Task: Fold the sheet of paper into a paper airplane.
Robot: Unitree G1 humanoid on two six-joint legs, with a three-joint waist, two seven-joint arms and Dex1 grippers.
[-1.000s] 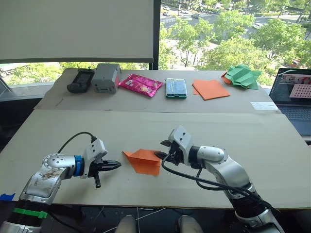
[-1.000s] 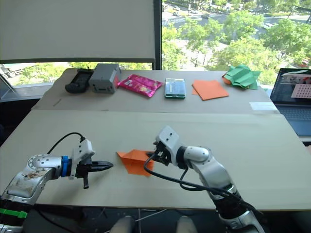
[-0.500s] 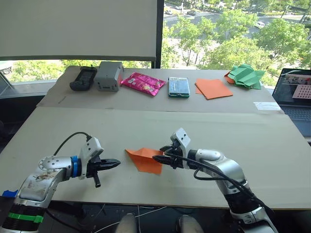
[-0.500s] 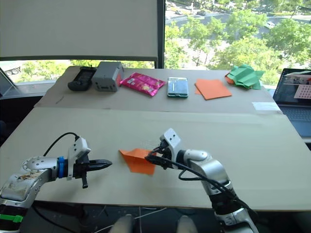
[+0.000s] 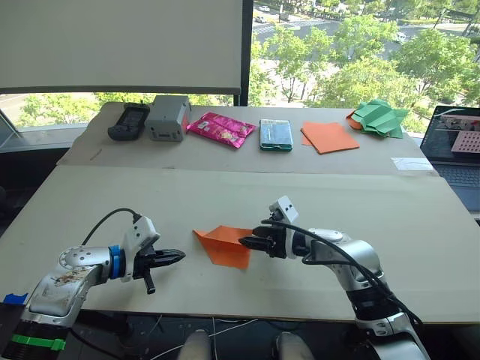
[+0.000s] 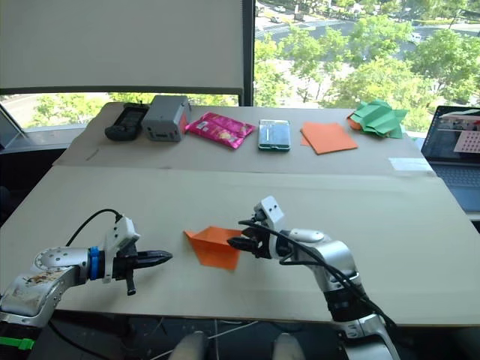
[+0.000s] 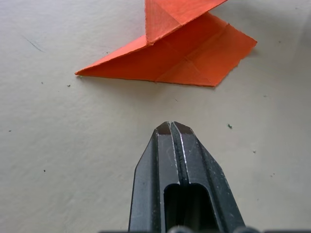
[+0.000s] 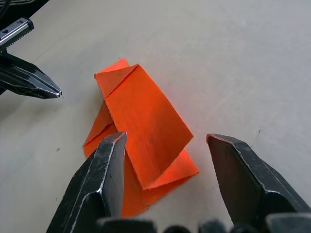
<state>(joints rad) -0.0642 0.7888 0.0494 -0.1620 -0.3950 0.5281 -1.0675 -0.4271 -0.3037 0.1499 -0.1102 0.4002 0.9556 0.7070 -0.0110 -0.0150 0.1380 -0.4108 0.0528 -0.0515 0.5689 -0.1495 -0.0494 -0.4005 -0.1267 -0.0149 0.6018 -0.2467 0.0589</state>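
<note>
Right gripper (image 8: 165,179) now part open, fingers astride sheet of paper's right edge, not pinching it. Paper lies mid-table (image 5: 420,225), partly folded, top flap half raised. Left gripper (image 5: 174,256) closed, empty, near paper's left tip, not touching. Fold looks unpressed; airplane far from finished.

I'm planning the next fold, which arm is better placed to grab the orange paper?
Probably the right: the right gripper is open, straddling the sheet of paper. The left gripper is shut, apart from it.
</note>
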